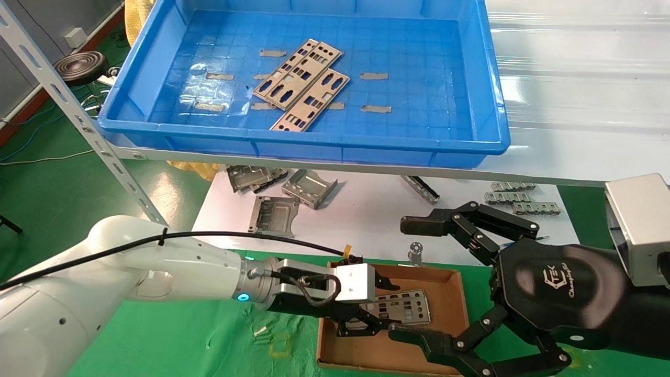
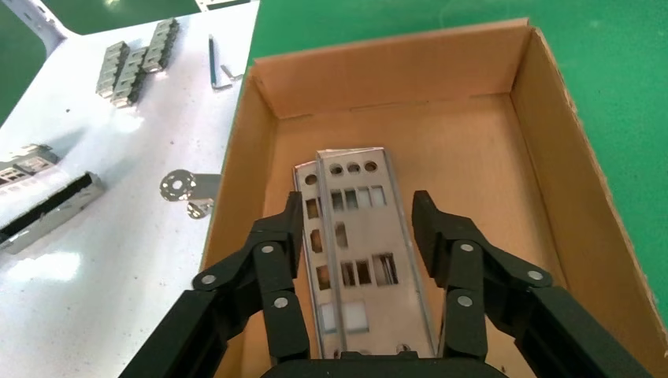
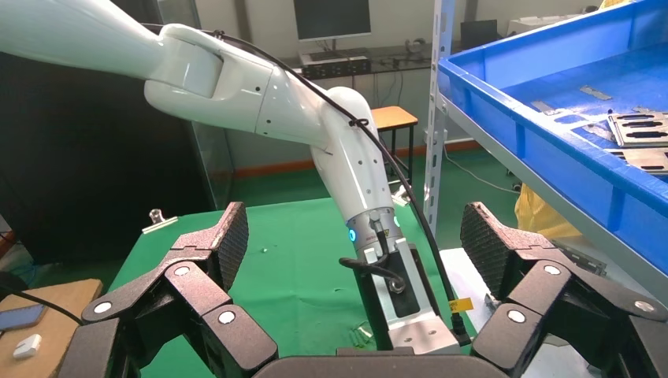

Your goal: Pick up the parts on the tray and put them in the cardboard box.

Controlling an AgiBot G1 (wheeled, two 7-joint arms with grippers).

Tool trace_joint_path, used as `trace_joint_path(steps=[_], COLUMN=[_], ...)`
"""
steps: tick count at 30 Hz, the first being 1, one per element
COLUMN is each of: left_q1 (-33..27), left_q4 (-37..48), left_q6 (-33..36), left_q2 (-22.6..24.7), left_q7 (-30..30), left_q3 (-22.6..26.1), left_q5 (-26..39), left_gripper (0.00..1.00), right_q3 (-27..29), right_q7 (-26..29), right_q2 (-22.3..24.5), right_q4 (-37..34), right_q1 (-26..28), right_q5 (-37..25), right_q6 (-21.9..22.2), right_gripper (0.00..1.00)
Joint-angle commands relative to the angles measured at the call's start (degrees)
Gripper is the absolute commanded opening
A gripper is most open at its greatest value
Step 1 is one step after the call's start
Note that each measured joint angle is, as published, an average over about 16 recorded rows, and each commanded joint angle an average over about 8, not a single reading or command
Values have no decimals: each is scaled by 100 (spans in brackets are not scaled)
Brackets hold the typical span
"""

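A green-covered workbench with a white sheet (image 1: 361, 214) laid across its far side sits beneath a metal shelf carrying the large shallow bright blue plastic tray (image 1: 309, 144). On the tray's grid-patterned floor, among grey tape strips (image 1: 375, 76), lie thin flat grey-silver punched metal plates (image 1: 297, 75), overlapping one another near the middle.

Below, at the near edge of the bench, stands the small shallow brown corrugated cardboard box (image 1: 454, 293). The left gripper (image 2: 358, 236) reaches in over the box from the robot's left, its black fingers (image 2: 277, 244) spread apart on either side of two more punched plates in the box (image 2: 354, 236). These two overlap and seem to lie on the cardboard floor, one slightly offset beneath the other; the fingers stand just beside their long edges, and contact cannot be made out.

The right gripper (image 1: 413, 277) hangs beside the box on the robot's right, its claw wide and holding nothing.

On the white sheet lie bulkier folded grey metal brackets (image 1: 309, 187), small ridged metal clip strips (image 1: 515, 198) and a small round perforated disc (image 1: 415, 247).
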Motion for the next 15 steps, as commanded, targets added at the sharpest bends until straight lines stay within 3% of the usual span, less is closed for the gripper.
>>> trace_joint_path(steps=[1,8,15], left_q1=[-3,-100,-234], left_q4=[-18,170,644], left_q6=[-36,330,1429], left_q2=[-3,-63,-238], left_q7=[-48,-198,-597], left_q3=[45,37,-155], left_q5=[-63,-419,-966], left_gripper=[100,100,100], right_q3=[0,0,0], right_q7=[0,0,0], right_q2=[0,0,0], right_q4=[0,0,0], right_q1=[0,0,0], right_q5=[0,0,0], right_q6=[0,0,0], right_gripper=[100,100,100])
